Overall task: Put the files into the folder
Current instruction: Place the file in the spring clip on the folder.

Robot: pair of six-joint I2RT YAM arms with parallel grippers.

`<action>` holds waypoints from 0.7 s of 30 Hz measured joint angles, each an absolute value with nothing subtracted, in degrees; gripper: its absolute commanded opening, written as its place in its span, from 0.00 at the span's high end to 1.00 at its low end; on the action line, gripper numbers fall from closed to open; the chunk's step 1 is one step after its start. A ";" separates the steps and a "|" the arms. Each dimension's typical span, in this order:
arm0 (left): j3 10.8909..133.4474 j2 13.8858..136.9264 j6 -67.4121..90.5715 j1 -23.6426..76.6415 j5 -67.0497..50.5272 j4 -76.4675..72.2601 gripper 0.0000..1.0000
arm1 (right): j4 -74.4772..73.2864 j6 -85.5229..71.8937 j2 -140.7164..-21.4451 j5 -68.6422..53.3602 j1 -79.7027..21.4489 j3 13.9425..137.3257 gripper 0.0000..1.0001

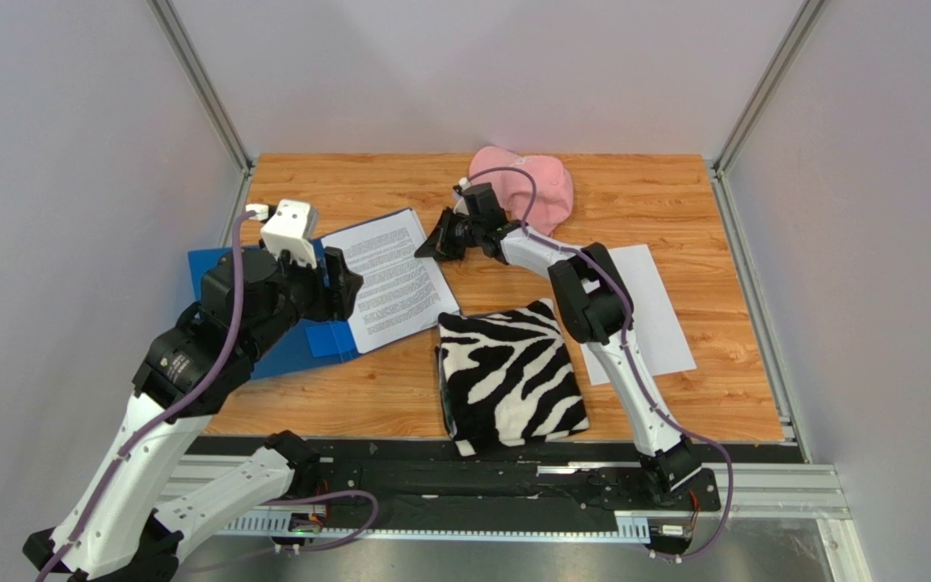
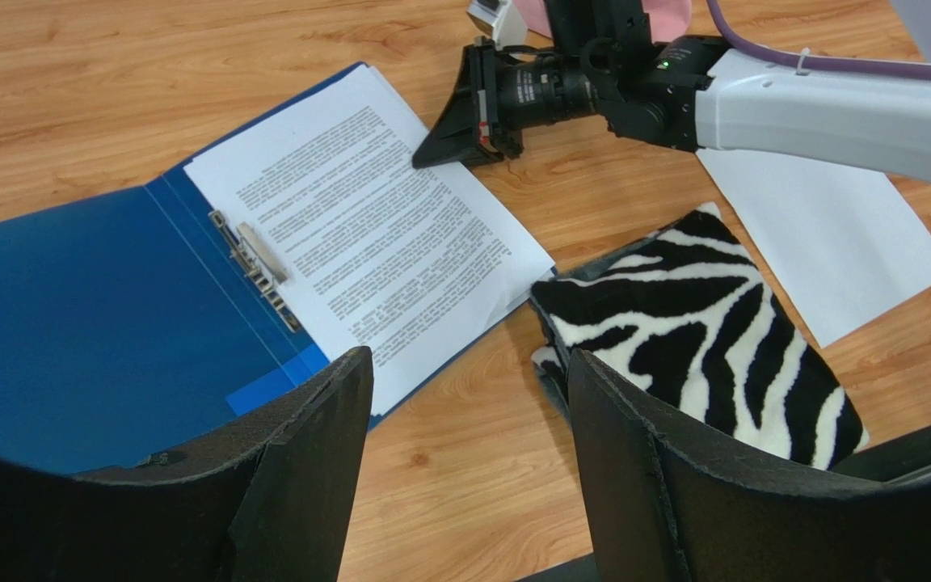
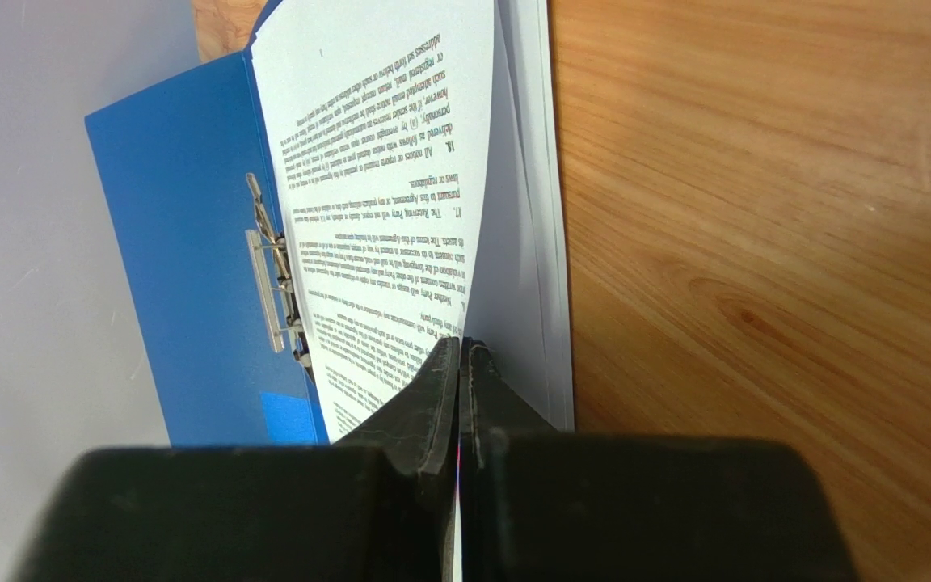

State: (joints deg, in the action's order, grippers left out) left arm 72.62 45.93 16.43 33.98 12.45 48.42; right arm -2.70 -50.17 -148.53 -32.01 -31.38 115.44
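Note:
The blue folder (image 1: 313, 346) lies open at the table's left, its metal clip (image 2: 252, 255) showing along the spine. The files (image 1: 388, 277), white printed sheets, rest stacked on its right flap. My right gripper (image 3: 460, 346) is shut on the right edge of the top sheet (image 3: 385, 158), which lifts slightly off the stack beneath. In the left wrist view the right gripper (image 2: 424, 155) touches the middle of the stack's right edge. My left gripper (image 2: 468, 354) hovers open and empty over bare wood by the folder's near corner. Another white sheet (image 1: 659, 309) lies at the right, partly under the right arm.
A zebra-striped cloth (image 1: 509, 376) lies folded at the front centre, just right of the folder. A pink cap (image 1: 531, 182) sits at the back behind the right wrist. Grey walls enclose the table on the left, back and right.

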 measured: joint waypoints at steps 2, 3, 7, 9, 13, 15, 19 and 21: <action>72.51 45.93 16.43 33.98 12.34 48.36 0.31 | -2.68 -50.17 -148.53 -31.99 -31.38 115.44 0.96; 72.44 45.91 16.43 33.98 12.32 48.40 0.31 | -2.70 -50.17 -148.53 -31.99 -31.38 115.44 0.96; 72.34 45.91 16.43 33.95 12.27 48.36 0.31 | -2.70 -50.17 -148.53 -31.88 -31.44 115.44 0.97; 72.18 45.91 16.45 33.95 12.25 48.25 0.31 | -2.68 -50.19 -148.53 -31.53 -31.53 115.44 0.98; 72.05 45.82 16.45 33.91 12.10 48.16 0.31 | -2.48 -50.59 -148.53 -30.81 -31.75 115.44 0.99; 72.03 45.82 16.45 33.91 12.10 48.16 0.31 | -2.33 -50.87 -148.53 -30.37 -31.88 115.44 0.99; 72.03 45.82 16.43 33.82 12.03 48.14 0.31 | -2.13 -51.20 -148.51 -29.47 -32.21 115.44 0.98; 72.03 45.82 16.45 33.74 11.99 48.16 0.31 | -2.02 -51.20 -148.51 -29.21 -32.36 115.44 0.98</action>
State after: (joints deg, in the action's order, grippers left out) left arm 72.03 45.82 16.45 33.74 11.99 48.16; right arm -2.02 -51.20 -148.51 -29.21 -32.36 115.44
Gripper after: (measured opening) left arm 0.692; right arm 0.015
